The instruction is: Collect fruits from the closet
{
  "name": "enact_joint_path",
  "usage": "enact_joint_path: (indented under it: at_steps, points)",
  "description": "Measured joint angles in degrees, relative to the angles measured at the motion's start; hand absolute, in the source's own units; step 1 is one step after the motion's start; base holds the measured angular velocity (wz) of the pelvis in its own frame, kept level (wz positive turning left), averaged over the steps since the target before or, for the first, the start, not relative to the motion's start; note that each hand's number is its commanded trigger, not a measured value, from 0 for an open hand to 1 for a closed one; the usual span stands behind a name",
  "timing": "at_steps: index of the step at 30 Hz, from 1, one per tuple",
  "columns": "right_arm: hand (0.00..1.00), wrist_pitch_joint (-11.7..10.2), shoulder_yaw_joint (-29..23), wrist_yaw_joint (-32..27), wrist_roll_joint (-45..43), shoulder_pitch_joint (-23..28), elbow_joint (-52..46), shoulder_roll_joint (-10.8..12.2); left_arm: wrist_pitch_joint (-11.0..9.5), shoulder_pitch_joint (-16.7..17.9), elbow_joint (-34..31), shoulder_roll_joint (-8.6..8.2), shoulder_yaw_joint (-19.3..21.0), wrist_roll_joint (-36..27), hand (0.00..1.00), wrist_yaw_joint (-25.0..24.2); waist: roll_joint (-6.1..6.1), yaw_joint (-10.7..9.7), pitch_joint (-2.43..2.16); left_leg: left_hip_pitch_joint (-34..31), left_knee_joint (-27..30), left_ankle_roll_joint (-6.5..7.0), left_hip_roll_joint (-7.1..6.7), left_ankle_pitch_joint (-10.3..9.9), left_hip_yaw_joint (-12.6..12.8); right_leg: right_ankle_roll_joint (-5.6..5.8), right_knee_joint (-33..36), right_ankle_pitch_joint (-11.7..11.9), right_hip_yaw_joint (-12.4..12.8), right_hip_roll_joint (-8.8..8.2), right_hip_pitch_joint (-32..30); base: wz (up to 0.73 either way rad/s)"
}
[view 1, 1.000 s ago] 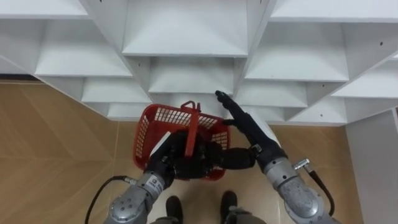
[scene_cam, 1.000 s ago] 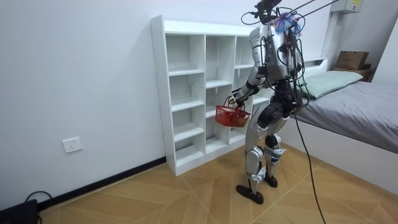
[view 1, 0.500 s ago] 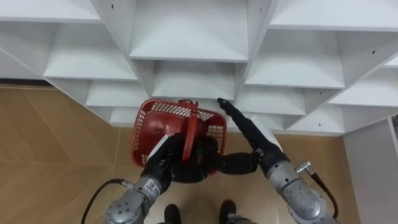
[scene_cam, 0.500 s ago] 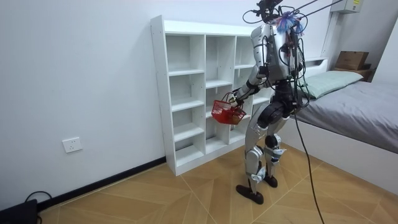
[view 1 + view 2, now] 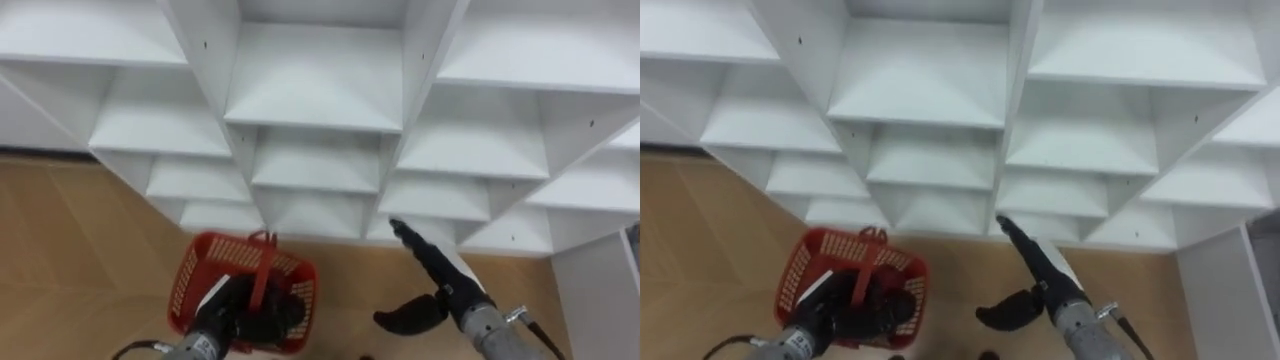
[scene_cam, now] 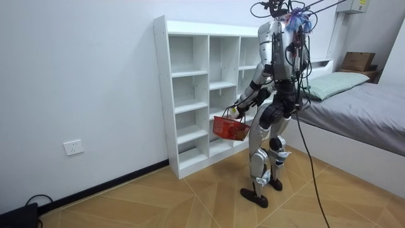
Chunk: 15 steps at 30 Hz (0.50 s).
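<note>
Clutching a red mesh basket (image 5: 186, 290), handle (image 5: 262, 270) raised.

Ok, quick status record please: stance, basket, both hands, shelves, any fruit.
stance: standing in front of the white shelf unit
basket: red basket, hanging by its handle, off the floor beside the lower shelves
left hand: left hand curled round the handle
right hand: right hand open, fingers straight, pointing toward a low compartment
fruit: none seen in the compartments in view
</note>
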Motion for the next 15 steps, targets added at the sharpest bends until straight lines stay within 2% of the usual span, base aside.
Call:
enact_joint_path:
  at_steps: [3, 7, 10, 13, 15]
  points:
    - [0.00, -0.1, -1.3, -1.2, 2.2, 1.9, 2.6, 0.0, 0.0, 1.6, 0.6, 0.00, 1.6, 1.0, 1.00, 0.0, -0.23, 0.2, -0.19, 2.9, -1.8, -0.07, -0.32, 0.0, -0.2, 0.47, -2.0, -0.1, -0.2, 0.19, 3.3, 0.09]
    - [0.00, -0.2, -2.7, -2.5, 4.7, 4.4, 6.4, 1.0, -0.8, 3.0, 5.6, 0.10, 3.6, 2.6, 1.00, 0.1, -0.39, 0.2, -0.67, 7.6, -4.0, -0.18, -0.71, -0.2, -0.1, 1.05, -4.7, -0.3, -0.9, 0.35, 8.3, 0.04]
    - [0.00, -0.2, -4.3, -3.9, 6.6, 7.2, 7.4, 1.5, -0.8, 5.5, 5.6, -0.02, 7.2, 2.6, 1.00, 0.2, -0.84, 0.3, -1.05, 10.0, -5.0, -0.20, -0.86, -0.2, 0.1, 1.29, -6.1, -0.4, -1.4, 0.30, 11.1, 0.07]
    - [0.00, -0.3, -5.1, -5.6, 8.8, 7.7, 10.2, 1.6, -0.8, 7.3, 5.7, -0.02, 9.6, 2.5, 1.00, 0.5, -1.02, 0.3, -1.22, 12.6, -5.8, -0.20, -1.04, -0.2, 0.2, 1.49, -7.0, -0.5, -1.3, 0.35, 13.6, 0.00]
    - [0.00, -0.4, -5.3, -6.3, 9.7, 7.9, 12.0, 1.6, -0.8, 7.3, 7.0, -0.06, 10.0, 2.3, 1.00, 1.0, -1.04, 0.2, -1.20, 13.9, -5.9, -0.20, -1.15, -0.2, 0.3, 1.64, -7.2, -0.6, -1.1, 0.33, 15.0, 0.00]
